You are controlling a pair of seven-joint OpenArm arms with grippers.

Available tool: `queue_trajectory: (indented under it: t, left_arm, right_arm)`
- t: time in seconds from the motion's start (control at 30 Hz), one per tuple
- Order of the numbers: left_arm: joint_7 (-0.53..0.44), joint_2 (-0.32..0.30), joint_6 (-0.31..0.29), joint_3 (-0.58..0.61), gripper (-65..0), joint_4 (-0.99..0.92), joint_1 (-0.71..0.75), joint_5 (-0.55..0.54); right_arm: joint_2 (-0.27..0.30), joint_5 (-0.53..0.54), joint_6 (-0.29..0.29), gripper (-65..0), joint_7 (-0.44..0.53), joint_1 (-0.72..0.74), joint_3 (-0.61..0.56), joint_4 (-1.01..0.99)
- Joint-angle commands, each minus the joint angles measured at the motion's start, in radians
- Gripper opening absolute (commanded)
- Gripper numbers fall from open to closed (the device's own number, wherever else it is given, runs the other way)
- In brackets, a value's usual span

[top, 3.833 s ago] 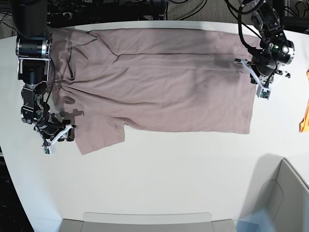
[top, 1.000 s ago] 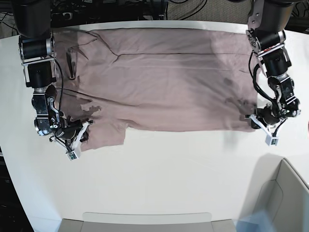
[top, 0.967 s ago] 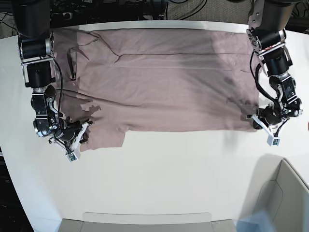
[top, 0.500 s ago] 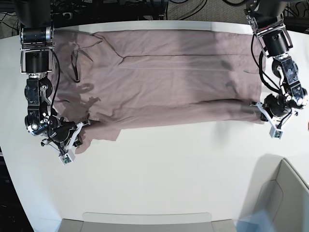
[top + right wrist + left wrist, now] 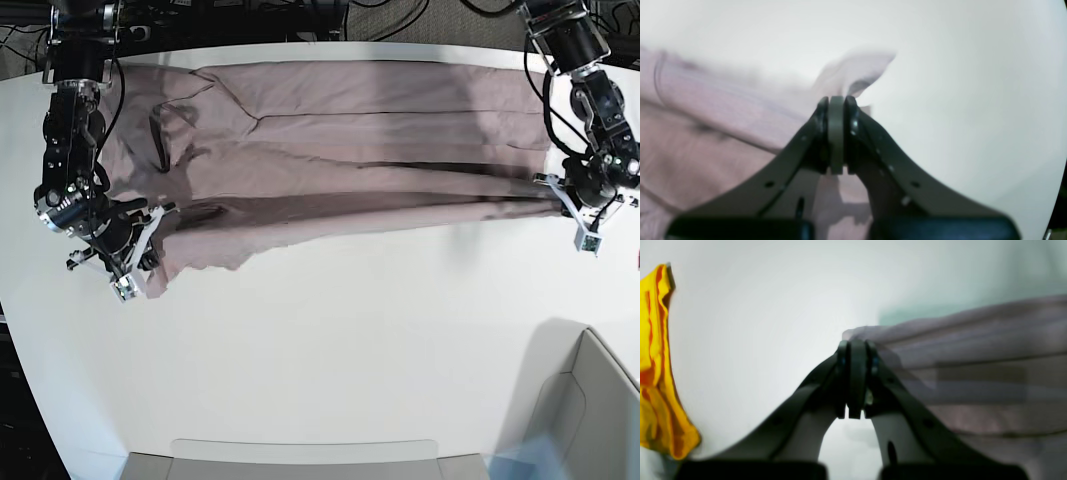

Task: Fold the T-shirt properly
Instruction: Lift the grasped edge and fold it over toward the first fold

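Observation:
The mauve-pink T-shirt [image 5: 340, 130] lies spread across the far part of the white table, and its near edge is raised and drawn back over the body. My left gripper [image 5: 586, 222] is shut on the shirt's near right corner, which shows in the left wrist view [image 5: 973, 366] behind the closed left gripper [image 5: 856, 346]. My right gripper [image 5: 130, 275] is shut on the shirt's near left corner by the sleeve. In the right wrist view the closed right gripper [image 5: 836, 103] pinches a flap of the shirt [image 5: 723, 110].
An orange-yellow cloth [image 5: 653, 366] lies on the table beside my left gripper, just off the base view's right edge. A grey bin [image 5: 590, 400] stands at the front right and a grey tray edge [image 5: 300, 458] runs along the front. The table [image 5: 340, 340] is white.
Both grippers, shut on the shirt's near corners, have moved toward the far side. The near edge has risen and folded back over the body, and the shirt looks narrower.

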Motion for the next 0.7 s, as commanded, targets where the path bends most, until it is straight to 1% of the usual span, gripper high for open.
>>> queue_trajectory:
  t: [0.0,0.13,0.23,0.27,0.37,0.43,0.5,0.57,0.67]
  left_arm:
    - [-0.002,-0.023,0.005,-0.008,-65.0,0.039,0.003,0.004]
    - [0.027,-0.023,0.005,-0.010,-65.0,0.108,0.067,0.004]
    - [0.029,-0.023,0.005,-0.010,-65.0,0.159,0.119,0.004]
    - [0.029,-0.023,0.005,-0.010,-65.0,0.174,0.135,0.004]
    - [0.037,-0.023,0.005,-0.010,-65.0,0.193,0.170,0.004]
    - [0.040,-0.023,0.005,-0.010,-65.0,0.193,0.188,0.004]
    - [0.040,-0.023,0.005,-0.010,-65.0,0.193,0.207,0.004]
    - [0.038,-0.023,0.005,-0.010,-65.0,0.194,0.222,0.004]
    - [0.037,-0.015,0.005,-0.010,-65.0,0.196,0.247,0.004]
  right_arm:
    - [0.015,-0.003,-0.004,-65.0,0.004,0.001,0.019,0.042]
    - [0.015,-0.002,-0.004,-65.0,-0.002,-0.082,0.052,0.112]
    - [0.013,-0.002,-0.003,-65.0,-0.002,-0.144,0.088,0.175]
    - [0.013,-0.002,0.011,-65.0,-0.003,-0.165,0.098,0.200]
    - [0.011,-0.002,0.080,-65.0,-0.014,-0.226,0.138,0.261]
    - [0.002,-0.002,0.108,-65.0,-0.056,-0.249,0.167,0.289]
    - [-0.025,-0.002,0.128,-65.0,-0.108,-0.268,0.210,0.321]
    - [-0.041,-0.002,0.160,-65.0,-0.157,-0.289,0.251,0.346]
    - [-0.051,-0.003,0.208,-65.0,-0.194,-0.318,0.283,0.350]
